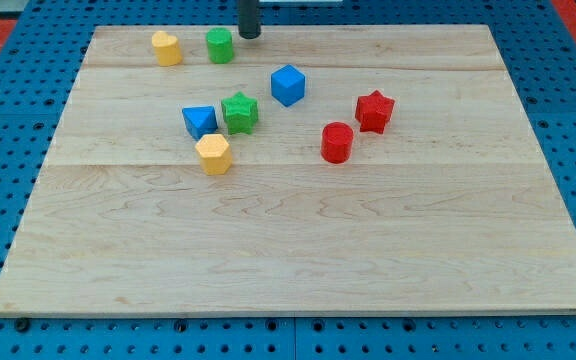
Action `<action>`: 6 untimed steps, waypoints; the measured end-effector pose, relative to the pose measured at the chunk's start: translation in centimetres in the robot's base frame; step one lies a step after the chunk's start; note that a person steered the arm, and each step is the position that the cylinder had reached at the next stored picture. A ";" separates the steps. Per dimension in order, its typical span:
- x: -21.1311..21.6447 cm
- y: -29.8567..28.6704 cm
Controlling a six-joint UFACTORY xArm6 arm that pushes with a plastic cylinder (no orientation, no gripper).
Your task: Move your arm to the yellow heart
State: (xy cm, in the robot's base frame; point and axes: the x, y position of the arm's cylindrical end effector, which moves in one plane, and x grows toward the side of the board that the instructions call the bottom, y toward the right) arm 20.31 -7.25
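At the view's top edge, my tip [250, 36] sits on the tabletop [298, 250], just right of the green cylinder-like block [219, 45], close but whether touching I cannot tell. Rod comes down from above the frame, dark, upright. No hand on this arm, just the rod, so nothing is held

Yellow heart [166, 47] is near the top left of the tabletop, just left of the green cylinder-like block, small gap between them. Tip is to the right of both, with the green one between tip and heart

Middle cluster: blue triangle-like block [199, 121] just left of the green star [239, 112], the two nearly touching. Yellow hexagon-like block [213, 153] sits just below them, close to the blue one's lower edge. Blue cube [288, 85] is up and right of the green star, apart from it

Right of centre: red star [374, 110] and red cylinder-like block [337, 142], the cylinder down-left of the star, near but apart

Tabletop is pale wood with plank seams running left to right, lying on a blue pegboard surface [568, 60]. Red patches [8, 30] show at the view's top corners. Lower half of the tabletop carries no blocks
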 end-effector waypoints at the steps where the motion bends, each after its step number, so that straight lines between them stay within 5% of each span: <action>1: 2.9 -3.5; 2: 3.2 -1.8; 4: -0.8 -11.3; 6: 2.2 -5.5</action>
